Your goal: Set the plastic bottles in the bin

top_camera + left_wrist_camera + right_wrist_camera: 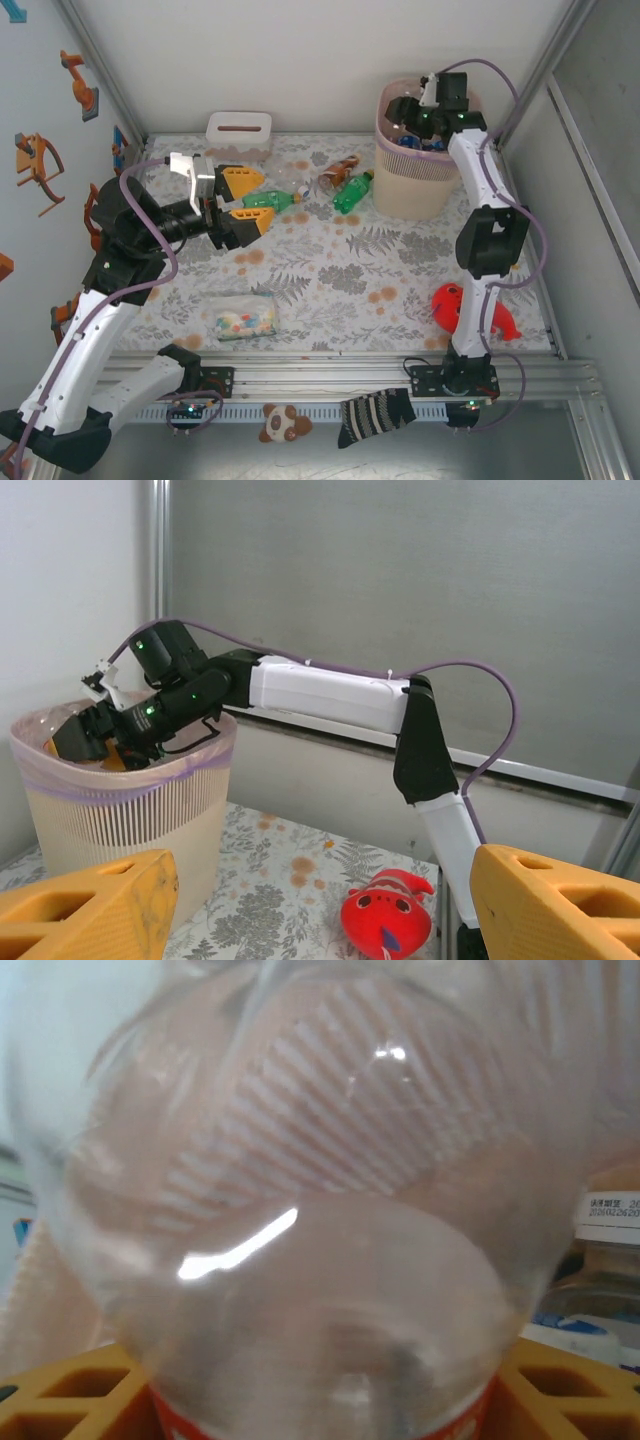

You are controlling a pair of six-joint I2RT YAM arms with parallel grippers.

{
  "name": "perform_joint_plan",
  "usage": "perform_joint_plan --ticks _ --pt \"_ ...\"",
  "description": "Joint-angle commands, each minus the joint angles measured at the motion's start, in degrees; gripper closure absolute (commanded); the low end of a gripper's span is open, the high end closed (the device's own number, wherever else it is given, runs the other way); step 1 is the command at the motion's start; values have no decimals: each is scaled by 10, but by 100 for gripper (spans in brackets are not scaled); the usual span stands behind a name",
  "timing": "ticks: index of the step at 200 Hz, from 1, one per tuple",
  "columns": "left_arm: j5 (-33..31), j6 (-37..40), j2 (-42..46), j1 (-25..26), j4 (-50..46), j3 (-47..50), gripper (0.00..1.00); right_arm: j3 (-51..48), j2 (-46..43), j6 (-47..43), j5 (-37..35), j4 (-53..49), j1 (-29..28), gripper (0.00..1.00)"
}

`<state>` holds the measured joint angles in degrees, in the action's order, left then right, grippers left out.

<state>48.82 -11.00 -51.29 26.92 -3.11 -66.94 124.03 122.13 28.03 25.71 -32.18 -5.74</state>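
R wrist: clear bottle (320, 1260) btw R gripper (320, 1405) fingers (60, 1400), grip unclear | top: over bin (415, 190) upper right; L gripper (266, 198) agape | floral cloth (330, 270), white walls (300, 60)

My left arm (125, 265) is bent at the elbow with the wrist held level, pointing across toward the far right. The left gripper (262, 198) has its orange fingers (90, 910) spread wide. My right arm (482, 190) stretches out to the far side, and the right gripper (408, 112) tips downward. A clear bottle (320, 1210) sits between its fingers (560, 1380), and I can't tell whether they press on it
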Motion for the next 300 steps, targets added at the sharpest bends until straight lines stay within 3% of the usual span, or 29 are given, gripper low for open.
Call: perform_joint_plan --ticks 1,63,93,121,163,193,255,300 --pt "-3 13 0 -2 0 5 23 32 -37 -3 10 -50 7 31" --pt "-1 13 -9 -2 4 3 23 56 -83 -25 -45 -76 10 31" --pt "-1 12 -9 -2 4 5 23 73 -69 -46 -55 -62 10 41" --pt "-2 11 -6 -2 2 5 23 118 -24 -50 -43 -53 10 59" --pt "-5 12 -3 -2 -2 6 23 166 37 -53 -35 -1 11 68" --pt "-8 11 1 -2 -4 9 24 165 70 -35 -3 12 11 71" --pt "-14 21 -3 -2 -21 11 24 15 36 -31 -7 29 11 73" --pt "-67 39 -20 -2 -67 -1 24 54 4 -36 -18 6 11 72"
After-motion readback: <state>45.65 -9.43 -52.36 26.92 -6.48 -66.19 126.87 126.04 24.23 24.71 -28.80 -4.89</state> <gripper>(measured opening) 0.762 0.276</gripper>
